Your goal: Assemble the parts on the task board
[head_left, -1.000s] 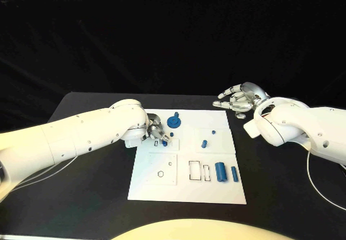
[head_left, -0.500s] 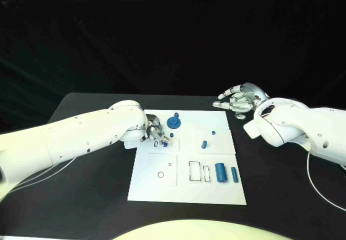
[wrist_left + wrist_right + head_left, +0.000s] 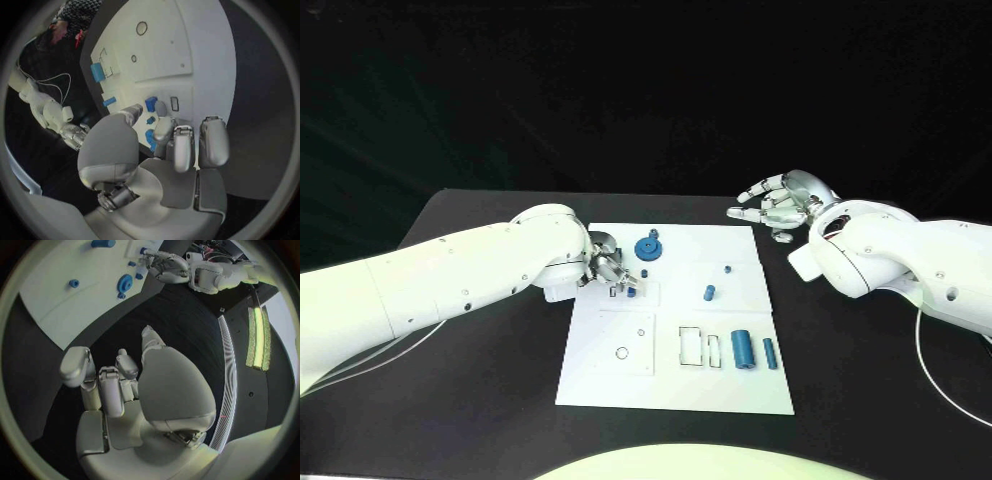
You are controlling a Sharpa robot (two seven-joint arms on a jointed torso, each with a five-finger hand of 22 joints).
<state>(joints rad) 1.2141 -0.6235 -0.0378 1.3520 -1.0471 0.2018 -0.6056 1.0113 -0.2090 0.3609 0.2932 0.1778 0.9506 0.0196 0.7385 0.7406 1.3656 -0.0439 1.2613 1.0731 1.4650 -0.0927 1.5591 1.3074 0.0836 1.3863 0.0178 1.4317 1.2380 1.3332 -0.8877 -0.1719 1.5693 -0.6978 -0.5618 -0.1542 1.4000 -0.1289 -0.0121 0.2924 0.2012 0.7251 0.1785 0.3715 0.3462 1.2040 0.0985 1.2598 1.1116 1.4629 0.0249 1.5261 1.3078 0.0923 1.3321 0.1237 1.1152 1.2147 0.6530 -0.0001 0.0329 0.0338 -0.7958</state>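
Reaching in over the far-left part of the task board, the left hand hovered with its fingers curled down toward a small blue part beside a little rectangular slot; whether the fingertips actually gripped that piece could not be told, though in the left wrist view most of it showed between the thumb and fingers. The white board lay in the middle of the black table. A blue gear-shaped part stood on the board's far side, just beyond the left hand. A small blue peg lay near the board's centre, with a tinier blue piece a little beyond it. Two blue cylinders, a thicker one and a thinner one, lay side by side on the right part of the board, next to two rectangular outlines. The right hand hung above the table off the board's far-right corner, fingers loosely bent and apart, holding nothing.
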